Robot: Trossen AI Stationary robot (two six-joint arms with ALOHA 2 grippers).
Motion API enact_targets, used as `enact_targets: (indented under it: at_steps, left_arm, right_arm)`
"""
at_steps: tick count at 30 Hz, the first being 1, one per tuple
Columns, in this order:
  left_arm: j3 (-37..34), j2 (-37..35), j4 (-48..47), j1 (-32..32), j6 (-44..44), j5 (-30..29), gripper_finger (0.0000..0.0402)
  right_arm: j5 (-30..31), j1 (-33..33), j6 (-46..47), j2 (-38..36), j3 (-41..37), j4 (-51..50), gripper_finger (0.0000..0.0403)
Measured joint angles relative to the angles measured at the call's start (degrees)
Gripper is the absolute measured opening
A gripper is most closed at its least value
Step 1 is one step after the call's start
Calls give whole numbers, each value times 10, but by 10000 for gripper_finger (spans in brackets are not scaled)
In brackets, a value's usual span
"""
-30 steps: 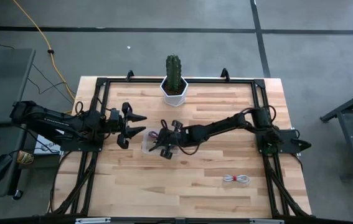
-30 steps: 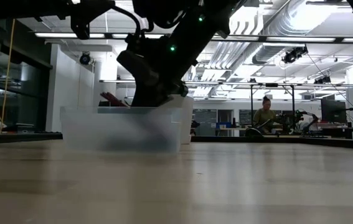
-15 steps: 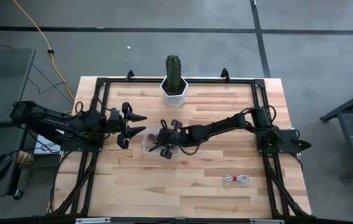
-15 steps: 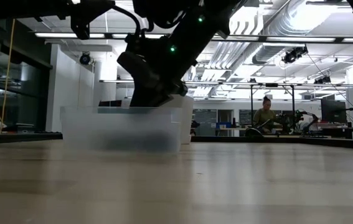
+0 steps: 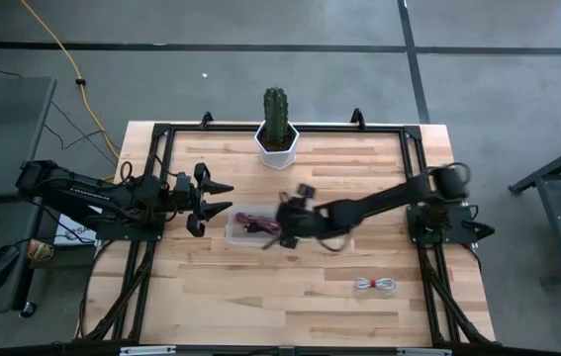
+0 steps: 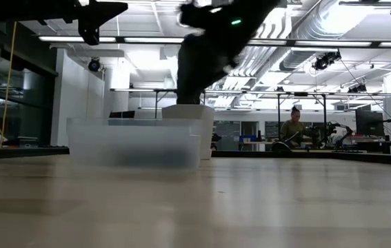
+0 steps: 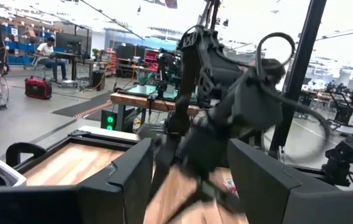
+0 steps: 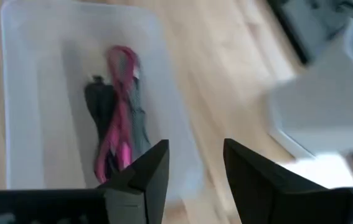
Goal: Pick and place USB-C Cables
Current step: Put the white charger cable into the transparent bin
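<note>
A clear plastic bin (image 5: 238, 225) stands left of the table's middle. In the right wrist view three cable bundles lie on its floor: the dark red one (image 8: 120, 112), the black one (image 8: 98, 102) and the grey one (image 8: 140, 118). The whitish bundle (image 5: 376, 286) lies on the table near the right front. My right gripper (image 5: 282, 235) hovers open and empty above the bin's right edge (image 8: 195, 168). My left gripper (image 5: 223, 197) waits open, just left of the bin (image 7: 188, 180).
A cactus in a white pot (image 5: 278, 136) stands at the table's far edge, behind the bin (image 6: 136, 141). A black frame (image 5: 414, 188) runs around the tabletop. Bare wood lies across the near half of the table.
My right gripper has risen out of the bin and drawn back toward the table's right. The dark red bundle, seen above the bin's rim a second ago, now lies inside the bin with the others.
</note>
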Motion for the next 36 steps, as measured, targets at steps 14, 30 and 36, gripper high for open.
enact_targets:
  at_steps: [14,30,36]
  left_arm:
    - [0,0,-1,0,-4,0,188]
    - [0,0,-6,1,4,-17,188]
    - [0,0,-10,1,-4,-17,188]
  right_arm:
    - [62,71,2,-423,-453,408,138]
    - [-41,35,-76,-490,-591,663,138]
    - [-43,35,-73,-490,-591,663,138]
